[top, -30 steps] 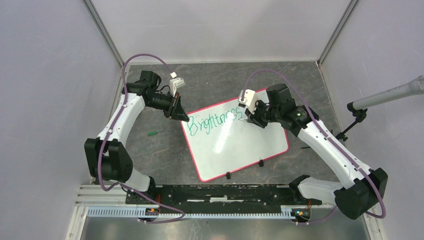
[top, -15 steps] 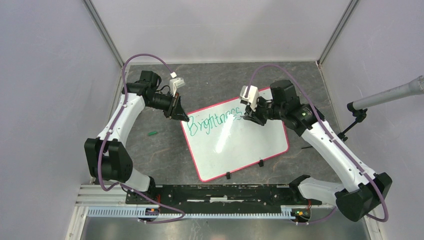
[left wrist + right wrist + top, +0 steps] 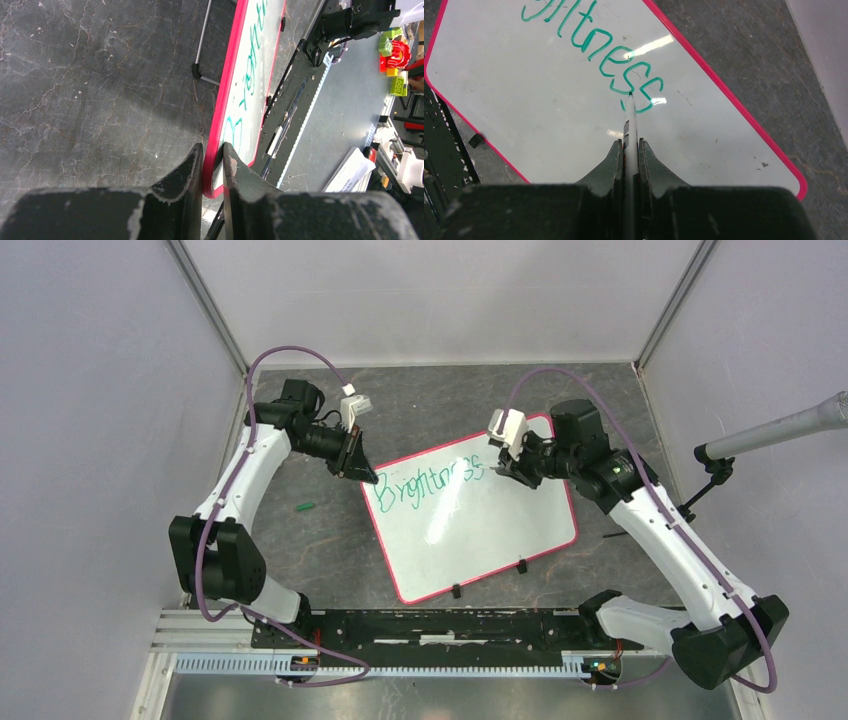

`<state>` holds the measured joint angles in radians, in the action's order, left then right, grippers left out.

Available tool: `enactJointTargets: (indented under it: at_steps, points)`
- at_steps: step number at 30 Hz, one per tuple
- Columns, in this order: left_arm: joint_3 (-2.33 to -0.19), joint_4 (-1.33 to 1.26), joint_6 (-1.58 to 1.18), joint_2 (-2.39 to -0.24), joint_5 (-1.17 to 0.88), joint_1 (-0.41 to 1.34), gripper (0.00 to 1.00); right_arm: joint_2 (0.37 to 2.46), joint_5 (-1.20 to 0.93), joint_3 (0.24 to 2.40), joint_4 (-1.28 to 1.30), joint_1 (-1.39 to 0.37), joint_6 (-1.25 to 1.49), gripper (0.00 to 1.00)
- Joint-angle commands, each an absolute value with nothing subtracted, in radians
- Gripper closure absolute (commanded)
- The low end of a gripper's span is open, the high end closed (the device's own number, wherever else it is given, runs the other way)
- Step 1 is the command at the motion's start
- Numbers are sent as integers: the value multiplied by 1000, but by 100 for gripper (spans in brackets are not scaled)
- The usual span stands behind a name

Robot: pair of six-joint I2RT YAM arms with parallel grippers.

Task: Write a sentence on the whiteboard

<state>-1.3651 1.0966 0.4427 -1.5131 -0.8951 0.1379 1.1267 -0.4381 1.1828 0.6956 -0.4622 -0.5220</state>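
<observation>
The right hand [image 3: 630, 143] grips a marker [image 3: 630, 117], tip at the sentence [image 3: 596, 47]

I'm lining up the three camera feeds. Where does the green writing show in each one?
Top external: green writing at picture centre, across the upper part of the whiteboard.
Left wrist: upper centre, seen almost edge-on.
Right wrist: top centre, ending at the marker tip.
Shared landmark: the whiteboard's red-pink rim.

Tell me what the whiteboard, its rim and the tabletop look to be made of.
The whiteboard: glossy white, likely coated board or melamine, since it shows bright glare streaks. Its rim: smooth red-pink, probably plastic. The tabletop: matte dark grey with pale veins, stone-like, perhaps only a printed mat.
</observation>
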Motion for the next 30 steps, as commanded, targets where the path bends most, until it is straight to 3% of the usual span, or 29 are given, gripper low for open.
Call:
enactJointTargets:
  at_steps: [1,6,30]
  points:
    - [-1379,1127,477,-1518,-808,141,97,1095,-495,1177,696,-387,-547,100]
    - [-1364,1114,474,-1520,-821,143,98,1078,-537,1158,674,-302,-558,100]
    - [-1357,1110,477,-1515,-815,146,98,1127,-498,1137,612,-302,-543,100]
